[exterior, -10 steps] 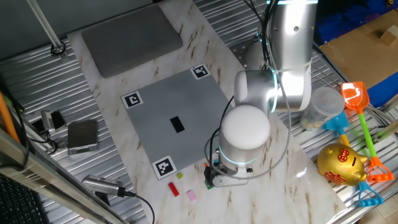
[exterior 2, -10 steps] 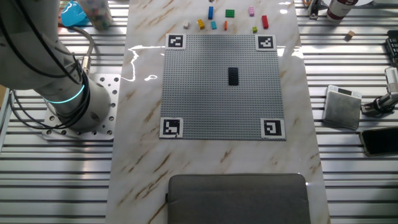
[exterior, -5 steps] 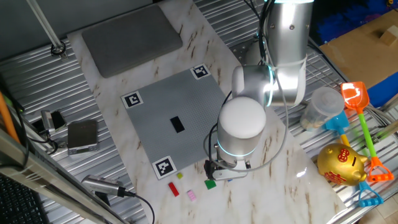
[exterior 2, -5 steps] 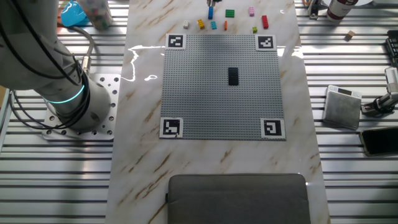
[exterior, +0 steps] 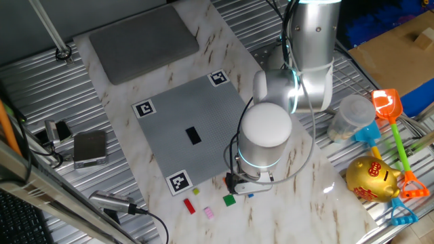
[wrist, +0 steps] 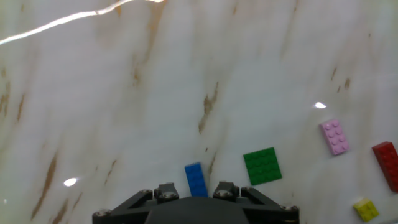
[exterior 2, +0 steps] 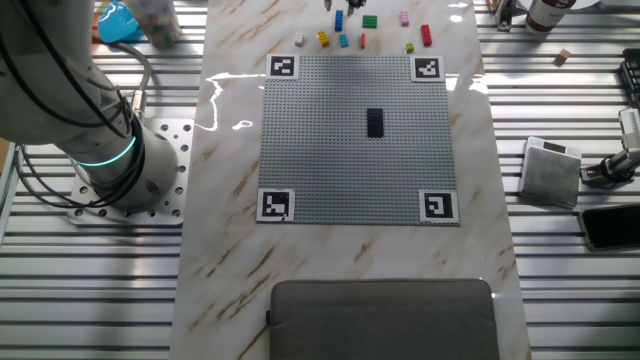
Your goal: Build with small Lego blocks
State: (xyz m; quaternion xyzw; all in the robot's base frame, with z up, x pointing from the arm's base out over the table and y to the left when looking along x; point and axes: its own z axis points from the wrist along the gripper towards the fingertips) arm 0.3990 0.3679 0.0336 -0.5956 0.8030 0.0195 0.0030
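Observation:
In the hand view a blue brick point(wrist: 196, 178) lies on the marble straight ahead of my gripper point(wrist: 196, 200), whose fingertips are hidden under its dark body. A green brick point(wrist: 262, 165), a pink brick point(wrist: 334, 137), a red brick point(wrist: 387, 164) and a yellow brick point(wrist: 365, 210) lie to the right. In one fixed view the gripper point(exterior: 239, 184) hangs low over the blue brick point(exterior: 249, 196), next to the green brick point(exterior: 230, 200). A black brick point(exterior: 193, 135) sits on the grey plate point(exterior: 169, 129). The other fixed view shows the row of bricks point(exterior 2: 343, 41).
The arm's white body point(exterior: 266, 135) covers the plate's near right corner. A grey pad point(exterior: 142, 41) lies at the far end of the marble. A small box point(exterior: 89, 147) and cables lie left. Toys and a gold piggy bank point(exterior: 371, 177) stand right.
The arm has shifted a little down and to the side. The green brick, then the blue brick, came out from under the hand. The bricks lie where they were.

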